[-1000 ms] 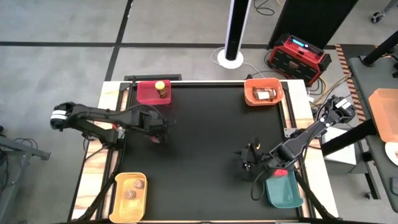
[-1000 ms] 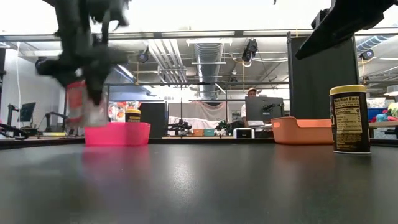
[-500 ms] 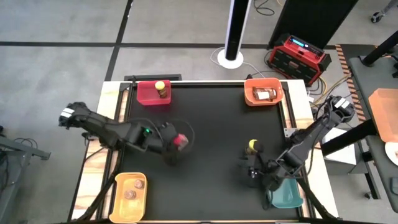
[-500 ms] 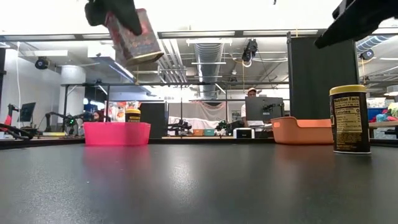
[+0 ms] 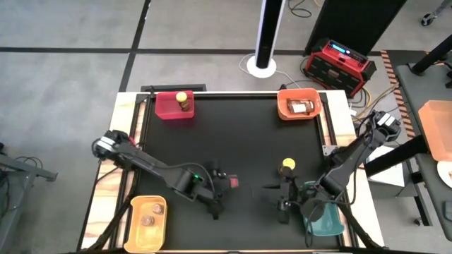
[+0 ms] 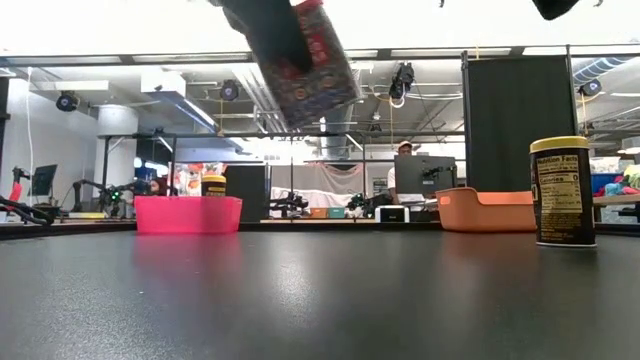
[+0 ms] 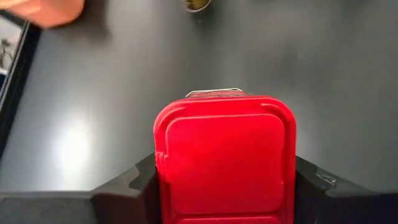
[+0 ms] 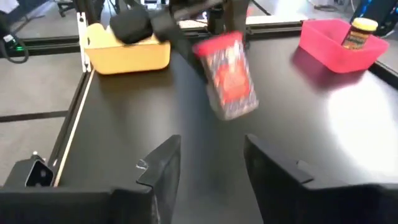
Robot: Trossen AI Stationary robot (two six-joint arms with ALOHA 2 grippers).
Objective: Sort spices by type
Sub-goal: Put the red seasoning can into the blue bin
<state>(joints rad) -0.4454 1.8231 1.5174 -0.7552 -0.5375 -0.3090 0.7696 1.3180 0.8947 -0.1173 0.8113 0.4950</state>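
A red blocky spice container (image 5: pixel 232 182) hangs in the air over the table's middle, with my left gripper (image 5: pixel 224 186) shut on it. It also shows high up in the low view (image 6: pixel 316 58) and in the right wrist view (image 8: pixel 229 82). A yellow-lidded dark jar (image 5: pixel 287 166) stands upright on its base on the black table, right of centre. My right gripper (image 5: pixel 282 200) is open, just nearer than that jar, with nothing between its fingers (image 8: pixel 163 167). My left gripper pinches the red container between its two fingers (image 7: pixel 134 183), one on each side at the red lid end (image 7: pixel 163 167). The lid faces back toward the wrist. The fingers slant down toward the table's right. The container is lifted clear and tilted.
A pink bin (image 5: pixel 166 109) at the far left holds another yellow-lidded jar (image 5: pixel 183 101). An orange bin (image 5: pixel 286 107) at the far right holds a jar lying down (image 5: pixel 301 107). A yellow bin (image 5: pixel 135 219) with two small round jars sits near left, a teal bin (image 5: pixel 325 220) near right.
My left gripper has carried the red container up off the table's left side and toward the right and near edge, to the middle; the container is now high and tilted. My right gripper has drawn back toward the near edge, away from the yellow-lidded jar, which stays standing.
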